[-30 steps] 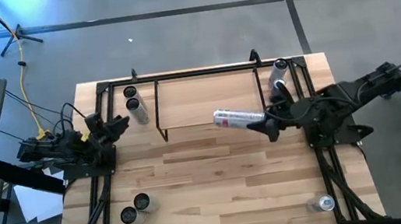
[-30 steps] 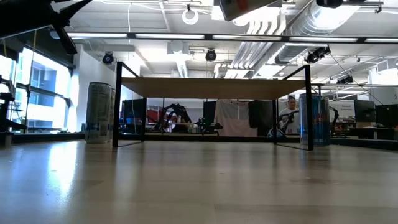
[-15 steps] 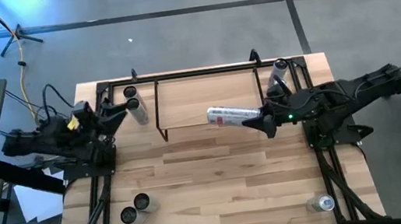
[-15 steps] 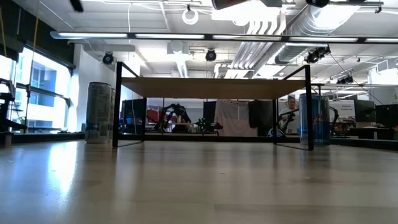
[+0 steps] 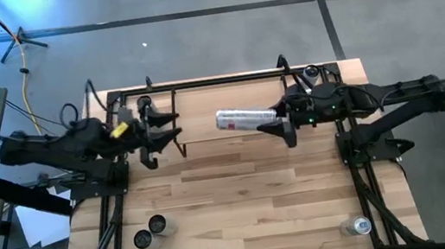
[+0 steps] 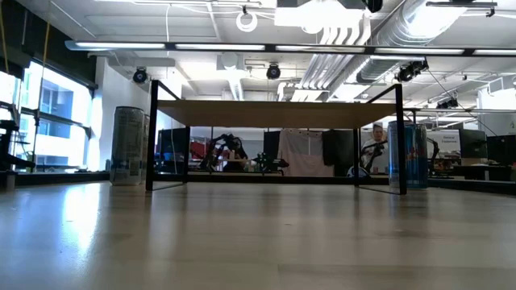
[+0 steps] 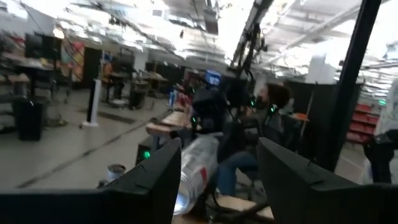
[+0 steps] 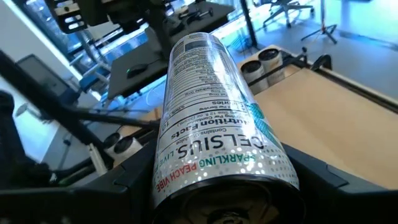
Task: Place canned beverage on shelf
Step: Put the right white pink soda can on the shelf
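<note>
The counter (image 5: 250,199) of light wood planks carries a black rail frame (image 5: 115,227) round its edges. At its far side stands the shelf (image 5: 229,106), a low rack with a plain wood top and thin black legs; the low view shows the top (image 6: 274,113) level and bare underneath. The right arm reaches in over the shelf, and the right gripper (image 5: 278,118) pinches a silver can (image 5: 245,119) between its fingers, the can lying sideways in the air above the shelf top, its free end pointing toward the left arm. The right wrist view shows that can (image 8: 214,130) clamped between the two dark fingers (image 8: 317,186). The left gripper (image 5: 162,129) hovers at the shelf's left end, its fingers (image 7: 152,186) spread and holding nothing. Two cans (image 5: 149,110) stand just beside that end, perhaps partly hidden by the arm. Another can (image 5: 311,73) stands by the shelf's right end, two more (image 5: 150,232) near the front left, one (image 5: 360,226) at the front right.
</note>
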You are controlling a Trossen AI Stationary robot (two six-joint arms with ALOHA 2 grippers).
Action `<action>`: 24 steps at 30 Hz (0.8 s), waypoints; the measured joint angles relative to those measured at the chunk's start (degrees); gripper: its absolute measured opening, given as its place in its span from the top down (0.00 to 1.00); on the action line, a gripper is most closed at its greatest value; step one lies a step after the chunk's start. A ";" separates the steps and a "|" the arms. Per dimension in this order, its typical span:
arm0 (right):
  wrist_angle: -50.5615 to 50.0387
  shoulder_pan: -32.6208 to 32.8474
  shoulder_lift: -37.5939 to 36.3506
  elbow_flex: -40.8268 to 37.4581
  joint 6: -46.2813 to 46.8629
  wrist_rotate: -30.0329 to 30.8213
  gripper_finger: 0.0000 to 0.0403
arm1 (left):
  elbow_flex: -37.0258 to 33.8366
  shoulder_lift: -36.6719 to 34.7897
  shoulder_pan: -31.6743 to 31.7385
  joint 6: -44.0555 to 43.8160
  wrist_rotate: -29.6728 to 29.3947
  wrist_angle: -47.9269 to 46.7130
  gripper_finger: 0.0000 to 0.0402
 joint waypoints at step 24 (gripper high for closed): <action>-2.85 -2.86 0.00 0.00 0.54 -7.77 0.39 | 23.18 14.17 1.81 -0.40 -6.16 -42.83 0.41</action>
